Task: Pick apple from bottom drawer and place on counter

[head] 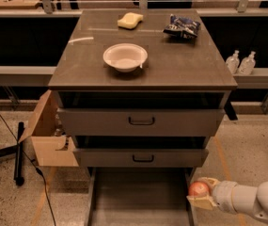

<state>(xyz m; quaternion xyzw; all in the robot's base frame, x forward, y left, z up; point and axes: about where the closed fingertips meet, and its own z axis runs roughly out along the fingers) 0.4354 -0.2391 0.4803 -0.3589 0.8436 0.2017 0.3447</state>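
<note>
The small red apple (199, 189) sits between the fingers of my gripper (202, 192), which is shut on it. The gripper hangs just past the right wall of the open bottom drawer (138, 197), at the lower right of the view. The white arm reaches in from the right edge. The drawer's grey floor is bare. The dark grey-brown counter (180, 65) lies above, at the top of the cabinet.
On the counter stand a white bowl (125, 57), a pale yellow sponge (130, 20) and a dark snack bag (182, 26). Two shut drawers with black handles (141, 121) face me. An open cardboard box (49, 138) stands left of the cabinet. Two small bottles (240, 62) stand right.
</note>
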